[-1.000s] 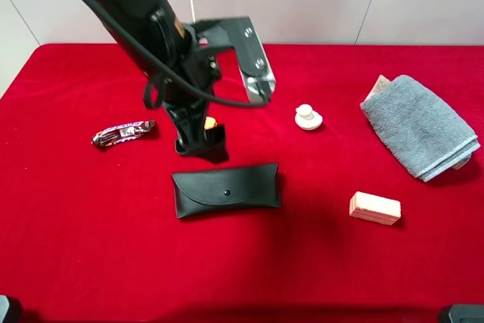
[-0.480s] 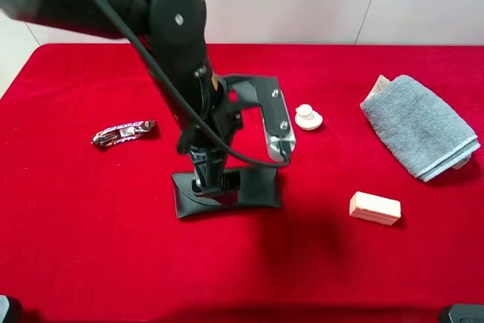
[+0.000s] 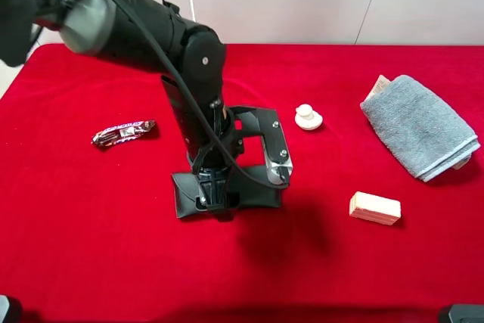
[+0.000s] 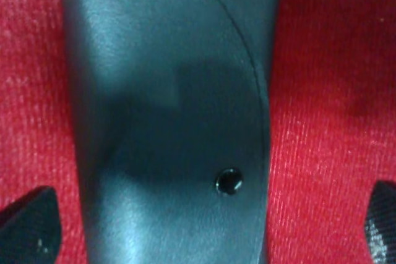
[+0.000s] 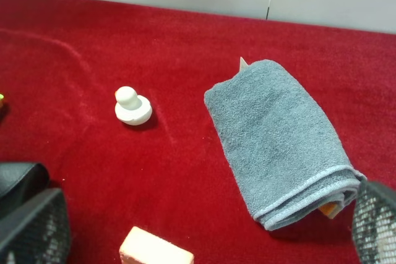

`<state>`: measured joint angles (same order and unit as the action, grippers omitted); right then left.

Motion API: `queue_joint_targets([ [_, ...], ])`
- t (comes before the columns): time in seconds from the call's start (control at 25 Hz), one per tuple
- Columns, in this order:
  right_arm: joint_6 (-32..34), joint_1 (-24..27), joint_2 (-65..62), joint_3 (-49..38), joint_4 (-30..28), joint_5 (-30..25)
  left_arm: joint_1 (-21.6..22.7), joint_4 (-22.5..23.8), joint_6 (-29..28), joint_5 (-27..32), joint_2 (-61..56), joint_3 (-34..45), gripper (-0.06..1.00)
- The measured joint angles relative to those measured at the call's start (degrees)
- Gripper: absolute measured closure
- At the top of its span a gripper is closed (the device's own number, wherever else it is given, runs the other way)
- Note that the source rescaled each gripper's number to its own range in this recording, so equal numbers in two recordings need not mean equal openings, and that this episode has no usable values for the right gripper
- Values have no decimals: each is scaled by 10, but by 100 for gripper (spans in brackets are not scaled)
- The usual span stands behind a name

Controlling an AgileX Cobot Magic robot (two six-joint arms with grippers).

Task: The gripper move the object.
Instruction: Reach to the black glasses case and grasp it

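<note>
The object, a flat black glasses case (image 3: pixel 259 191) with a curved flap, lies on the red cloth near the middle. My left gripper (image 3: pixel 214 200) stands directly on top of it, pointing down and hiding its centre. The left wrist view is filled by the case (image 4: pixel 167 109) and its snap button (image 4: pixel 229 181). The left gripper (image 4: pixel 204 227) is open, with a dark fingertip (image 4: pixel 28 222) on each side of the case over red cloth. My right gripper (image 5: pixel 204 230) is open and holds nothing; only its fingertips (image 5: pixel 34 227) show at the frame corners.
A dark candy-bar wrapper (image 3: pixel 123 132) lies to the left of the case. A small white knob (image 3: pixel 308 116) sits behind and to the right, a folded grey towel (image 3: pixel 420 126) at far right, and a pale block (image 3: pixel 374 208) right of the case.
The left arm came forward and down from behind the case until its open gripper stands over the case. The case has not shifted.
</note>
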<state>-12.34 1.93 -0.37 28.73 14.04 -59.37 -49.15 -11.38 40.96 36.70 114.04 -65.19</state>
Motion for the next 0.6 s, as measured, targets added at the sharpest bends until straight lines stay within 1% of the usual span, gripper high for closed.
queue_joint_targets([
  [0.48, 0, 0, 0, 0, 1, 0, 0, 11, 0, -21, 20, -1, -6],
  [0.6, 0, 0, 0, 0, 1, 0, 0, 11, 0, -26, 20, -1, -3],
])
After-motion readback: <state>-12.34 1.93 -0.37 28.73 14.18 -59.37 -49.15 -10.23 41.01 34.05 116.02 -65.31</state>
